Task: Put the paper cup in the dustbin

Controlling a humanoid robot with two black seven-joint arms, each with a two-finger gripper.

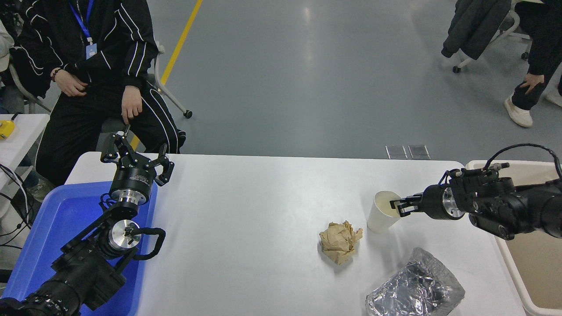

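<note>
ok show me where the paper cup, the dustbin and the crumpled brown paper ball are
paper cup (380, 216): head view, on its outer side wall.
dustbin (505, 254): head view, on its off-white left rim.
crumpled brown paper ball (339, 241): head view, on the middle of the wad.
</note>
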